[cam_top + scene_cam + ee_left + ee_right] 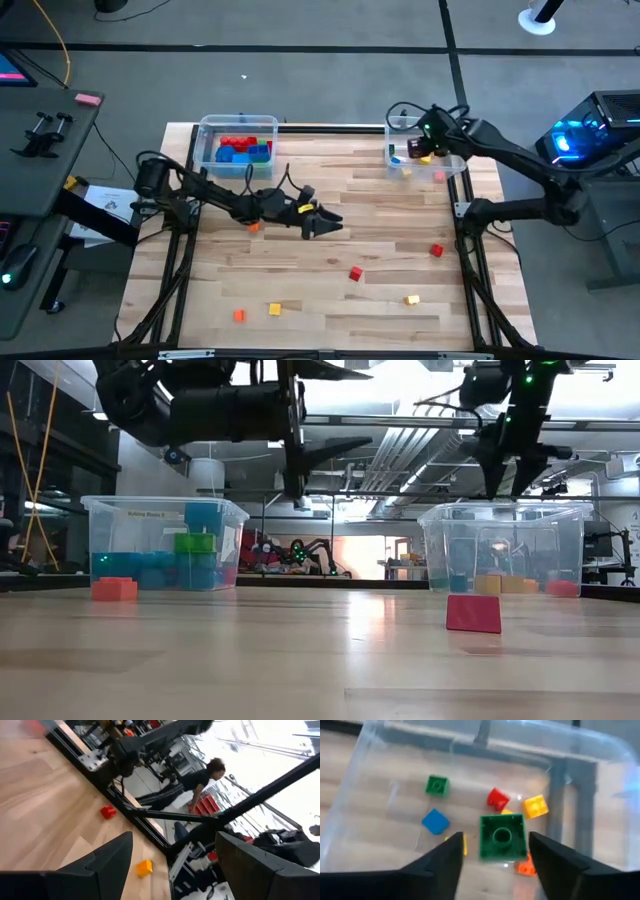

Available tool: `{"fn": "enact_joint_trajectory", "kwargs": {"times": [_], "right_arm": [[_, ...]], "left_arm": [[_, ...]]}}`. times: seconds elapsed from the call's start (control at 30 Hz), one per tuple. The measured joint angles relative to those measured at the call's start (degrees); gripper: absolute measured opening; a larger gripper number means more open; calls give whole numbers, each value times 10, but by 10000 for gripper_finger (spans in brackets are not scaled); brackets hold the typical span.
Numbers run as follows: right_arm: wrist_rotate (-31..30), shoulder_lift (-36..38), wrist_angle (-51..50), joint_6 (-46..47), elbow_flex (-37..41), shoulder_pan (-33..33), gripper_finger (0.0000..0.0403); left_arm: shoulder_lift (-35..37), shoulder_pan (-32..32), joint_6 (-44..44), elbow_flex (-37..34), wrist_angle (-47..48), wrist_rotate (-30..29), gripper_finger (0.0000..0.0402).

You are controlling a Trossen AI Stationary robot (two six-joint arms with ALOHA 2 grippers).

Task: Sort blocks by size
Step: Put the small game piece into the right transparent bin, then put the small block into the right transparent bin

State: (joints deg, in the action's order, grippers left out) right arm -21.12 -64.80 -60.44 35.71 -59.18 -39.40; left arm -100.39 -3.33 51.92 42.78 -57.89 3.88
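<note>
My right gripper [421,150] hangs open over the right clear bin [457,165]. In the right wrist view a green cube [502,836] shows between its fingers [495,865] with a gap on each side. It looks larger than the small green, blue, red, yellow and orange cubes [435,821] on the bin floor. My left gripper [328,222] is open and empty above the table's middle, pointing toward the right edge. The left bin [238,145] holds larger red and blue blocks. Loose cubes lie on the table: red [356,273], red [436,250], yellow [412,299].
More loose cubes lie near the front left: yellow [275,309] and orange [239,315]. Another orange cube [254,228] lies beside my left arm. A black frame rims the table [300,128]. A person [205,775] shows beyond the table's right edge.
</note>
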Motion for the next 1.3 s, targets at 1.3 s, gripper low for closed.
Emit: {"fn": "enact_joint_trajectory", "kwargs": {"times": [1.3], "right_arm": [[231, -315, 380, -199, 0, 653, 319]], "left_arm": [[22, 90, -30, 0, 56, 248, 268]]}}
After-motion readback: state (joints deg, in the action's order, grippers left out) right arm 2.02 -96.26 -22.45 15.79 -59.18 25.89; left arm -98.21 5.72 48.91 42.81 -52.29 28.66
